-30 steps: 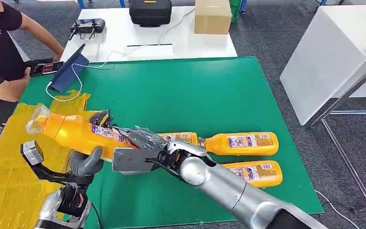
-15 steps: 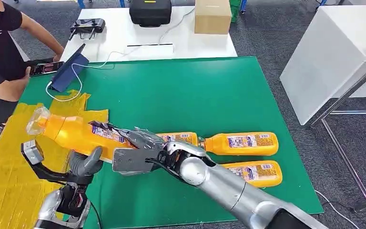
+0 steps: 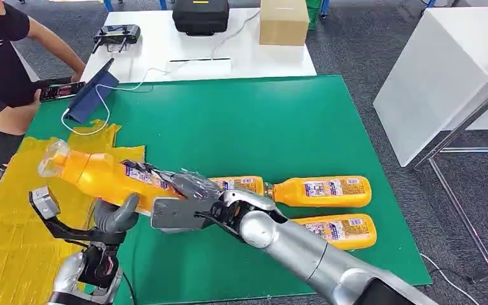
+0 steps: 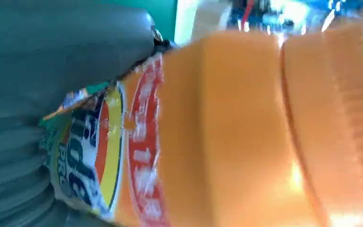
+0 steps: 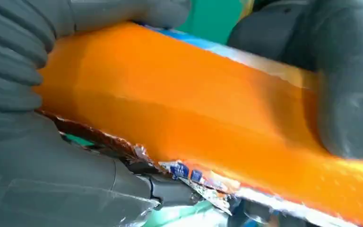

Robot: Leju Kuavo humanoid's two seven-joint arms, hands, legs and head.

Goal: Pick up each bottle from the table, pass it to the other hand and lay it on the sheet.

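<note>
A glossy orange plastic bottle (image 3: 105,176) with a clear plastic cap is seen, its printed film label crinkled and torn at the edge. Matt grey rubbery covering is shown on the left hand (image 3: 115,216) and the right hand (image 3: 187,190). Brushed silver metal gleams on the right arm (image 3: 292,244). The matt green tabletop (image 3: 241,127) looks smooth, the crinkled shiny yellow sheet (image 3: 6,241) like plastic film.

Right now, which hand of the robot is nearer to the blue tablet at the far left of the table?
The left hand. It is under the held bottle, at the yellow sheet's edge, below the tablet. The right hand grips the bottle further right.
</note>
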